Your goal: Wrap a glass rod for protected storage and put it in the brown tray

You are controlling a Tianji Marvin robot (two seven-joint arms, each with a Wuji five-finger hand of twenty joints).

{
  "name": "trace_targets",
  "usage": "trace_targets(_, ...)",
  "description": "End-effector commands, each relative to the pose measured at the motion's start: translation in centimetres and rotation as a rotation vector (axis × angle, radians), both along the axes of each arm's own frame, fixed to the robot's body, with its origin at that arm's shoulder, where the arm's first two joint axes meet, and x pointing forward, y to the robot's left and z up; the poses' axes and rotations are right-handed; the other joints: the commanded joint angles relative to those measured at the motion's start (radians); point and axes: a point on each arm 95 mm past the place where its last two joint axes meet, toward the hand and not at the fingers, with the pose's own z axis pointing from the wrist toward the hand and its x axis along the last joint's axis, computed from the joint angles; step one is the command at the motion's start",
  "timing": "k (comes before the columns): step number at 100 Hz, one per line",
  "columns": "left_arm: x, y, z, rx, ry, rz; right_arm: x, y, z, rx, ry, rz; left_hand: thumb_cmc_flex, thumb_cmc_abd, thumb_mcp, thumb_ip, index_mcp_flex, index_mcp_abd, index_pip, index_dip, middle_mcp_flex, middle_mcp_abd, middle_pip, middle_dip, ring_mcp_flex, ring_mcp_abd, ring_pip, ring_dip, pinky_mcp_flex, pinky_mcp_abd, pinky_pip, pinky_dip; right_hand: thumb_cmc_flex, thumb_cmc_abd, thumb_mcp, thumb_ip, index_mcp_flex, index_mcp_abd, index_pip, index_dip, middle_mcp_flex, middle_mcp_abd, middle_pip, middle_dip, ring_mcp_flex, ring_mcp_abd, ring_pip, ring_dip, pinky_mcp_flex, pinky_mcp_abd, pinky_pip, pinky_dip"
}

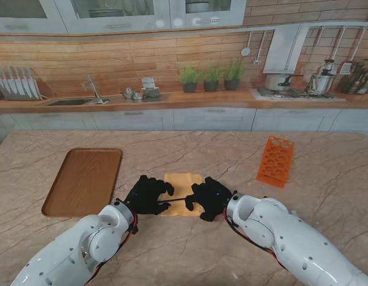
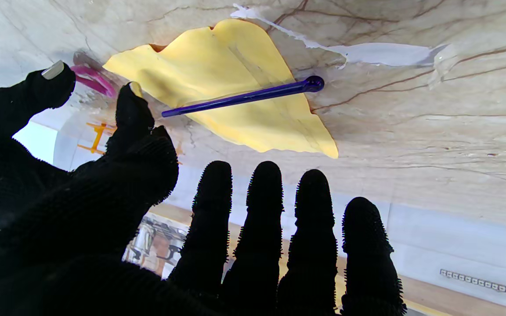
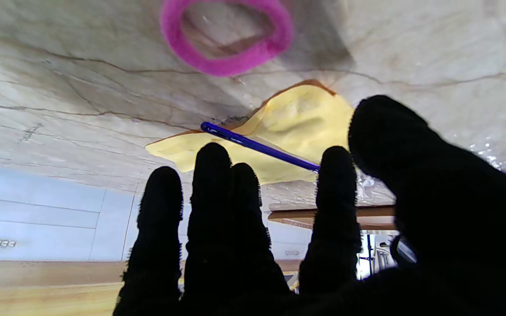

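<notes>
The left hand [image 1: 147, 194] and the right hand [image 1: 210, 198] hover over the near edge of the yellow cloth [image 1: 183, 185], one at each side of it. From the wrist views both have fingers spread and hold nothing; the right hand's forefinger crosses in front of the rod's end there, but no grasp shows. The glass rod [image 2: 244, 96], dark blue, lies crosswise on the cloth's near part, its knobbed end just past the cloth's edge. A pink ring [image 3: 226, 37] lies on the counter [image 1: 231, 155] on the near side of the cloth, by the right hand. The brown tray [image 1: 84, 180] sits left of the cloth, apart from it; an orange rack [image 1: 275, 161] lies right of it. I judge the wrapping is about to begin: the next move calls for pinching the cloth's near edge and folding it over the rod without rolling it off.
</notes>
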Motion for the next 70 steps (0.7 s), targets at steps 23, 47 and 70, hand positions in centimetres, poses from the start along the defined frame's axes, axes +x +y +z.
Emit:
trace_targets(23,0.0,0.0,-0.1,0.002,-0.006,0.005,0.7,0.0,-0.7,-0.048,-0.03,0.019,0.004,-0.017,0.032,-0.006,0.013,0.005,0.078,0.037,0.031,-0.025,0.079,0.039,0.033,-0.008,0.023,0.02,0.003,-0.006,0.043,0.003,-0.006,-0.04,0.027,0.034,-0.072,-0.01,0.057,0.026,-0.08,0.004,0.054,0.031,-0.04,-0.029,0.049,0.02,-0.019,-0.031,0.044,0.023)
trace_targets(47,-0.1,0.1,-0.1,0.001,0.007,0.0,0.8,0.3,-1.6,-0.059,-0.026,0.023,0.03,-0.023,0.019,-0.037,0.02,-0.003,0.092,0.027,0.039,-0.027,0.082,0.04,0.037,-0.008,0.021,0.017,0.002,-0.006,0.044,-0.001,0.002,0.048,0.04,0.022,-0.038,-0.062,0.124,0.01,-0.081,-0.007,0.068,0.025,-0.033,-0.04,0.05,0.013,-0.015,-0.039,0.049,0.009)
trace_targets(70,-0.3,0.1,-0.1,-0.008,0.012,-0.008,0.9,0.6,-2.0,-0.053,-0.011,0.017,0.037,-0.026,0.013,-0.046,0.021,-0.014,0.097,0.018,0.037,-0.027,0.074,0.036,0.033,-0.008,0.014,0.013,0.002,-0.006,0.045,-0.003,0.072,0.104,-0.014,-0.091,0.002,-0.133,0.236,-0.121,-0.076,-0.013,0.069,0.013,-0.03,-0.041,0.05,0.004,-0.015,-0.039,0.055,-0.001)
